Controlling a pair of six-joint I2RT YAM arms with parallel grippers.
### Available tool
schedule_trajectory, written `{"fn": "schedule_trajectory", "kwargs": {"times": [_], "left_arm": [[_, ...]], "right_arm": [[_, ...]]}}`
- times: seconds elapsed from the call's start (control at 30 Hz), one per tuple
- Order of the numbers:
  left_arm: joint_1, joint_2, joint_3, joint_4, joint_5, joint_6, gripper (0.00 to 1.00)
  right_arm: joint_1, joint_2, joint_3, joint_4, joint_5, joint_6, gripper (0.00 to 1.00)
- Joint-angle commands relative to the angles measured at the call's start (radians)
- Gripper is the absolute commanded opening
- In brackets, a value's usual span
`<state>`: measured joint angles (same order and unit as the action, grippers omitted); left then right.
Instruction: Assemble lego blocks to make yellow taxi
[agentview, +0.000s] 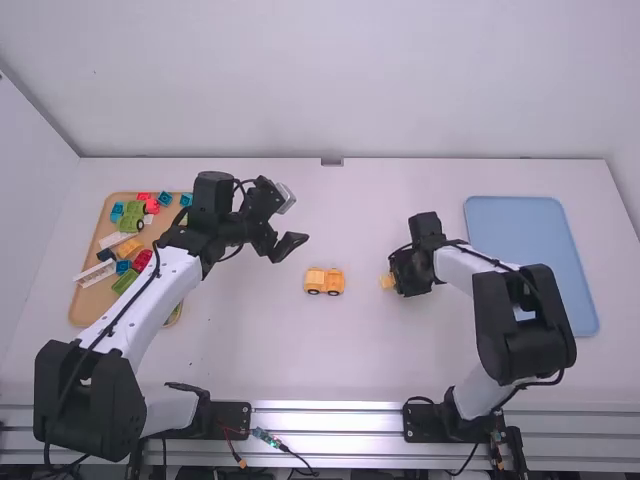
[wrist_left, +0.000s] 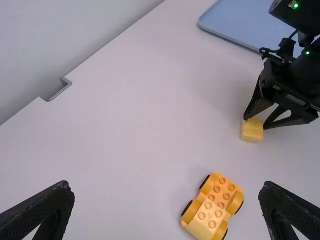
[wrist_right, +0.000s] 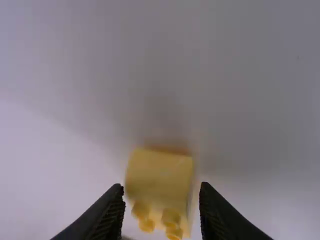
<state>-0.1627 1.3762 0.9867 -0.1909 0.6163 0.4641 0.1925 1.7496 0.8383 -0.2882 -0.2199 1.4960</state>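
Table: white, before a pale wall.
Taxi body (agentview: 324, 281): yellow, dark-wheeled, studded; on the table between the arms, cut by the left wrist view's edge.
Yellow block (agentview: 387, 282): near the body, between the right fingertips; partly covered in the high view, blurred in the right wrist view.
Right gripper (agentview: 408, 272): fingers slightly parted about the block; contact hard to confirm.
Left gripper (agentview: 292, 218): fingers wide apart, nothing between.
Tan tray (agentview: 93, 250): mixed blocks, partly hidden by the left arm.
Blue tray (agentview: 530, 225): partly hidden by the right arm.
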Motion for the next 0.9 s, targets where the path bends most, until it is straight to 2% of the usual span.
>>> {"fn": "schedule_trajectory", "kwargs": {"times": [0.0,0.03,0.1,0.13,0.17,0.23,0.27,0.47,0.63,0.7,0.8,0.87], "left_arm": [[0.006,0.001,0.019,0.000,0.017,-0.003,0.99],[0.006,0.001,0.019,0.000,0.016,-0.003,0.99],[0.006,0.001,0.019,0.000,0.017,-0.003,0.99],[0.006,0.001,0.019,0.000,0.017,-0.004,0.99],[0.006,0.001,0.019,0.001,0.017,-0.003,0.99],[0.006,0.001,0.019,0.001,0.016,-0.004,0.99],[0.006,0.001,0.019,0.001,0.017,-0.004,0.99],[0.006,0.001,0.019,0.001,0.016,-0.003,0.99],[0.005,0.001,0.019,0.019,0.005,-0.002,0.99],[0.005,0.001,0.019,0.089,-0.005,-0.002,0.99],[0.006,0.000,0.019,0.087,-0.027,-0.032,0.99],[0.005,0.000,0.019,0.066,-0.031,-0.025,0.99]], "right_arm": [[0.003,0.010,-0.028,0.000,-0.004,0.047,0.32],[0.003,0.010,-0.032,0.000,-0.005,0.054,0.32],[0.002,0.010,-0.038,-0.004,0.003,0.056,0.42],[0.003,0.010,-0.040,-0.004,0.008,0.056,0.57],[0.003,0.010,-0.040,-0.003,0.008,0.055,0.63],[0.002,0.009,-0.041,-0.002,-0.004,0.033,0.95],[0.001,0.008,-0.040,0.001,-0.013,0.023,0.99],[-0.025,0.008,0.000,-0.037,-0.019,-0.028,0.99],[-0.051,0.004,0.060,-0.087,-0.064,-0.146,0.99],[-0.071,-0.013,0.126,-0.175,-0.076,-0.266,1.00],[-0.077,-0.040,0.200,-0.272,-0.076,-0.501,1.00],[-0.082,-0.063,0.267,-0.275,-0.087,-0.778,0.99]]}}
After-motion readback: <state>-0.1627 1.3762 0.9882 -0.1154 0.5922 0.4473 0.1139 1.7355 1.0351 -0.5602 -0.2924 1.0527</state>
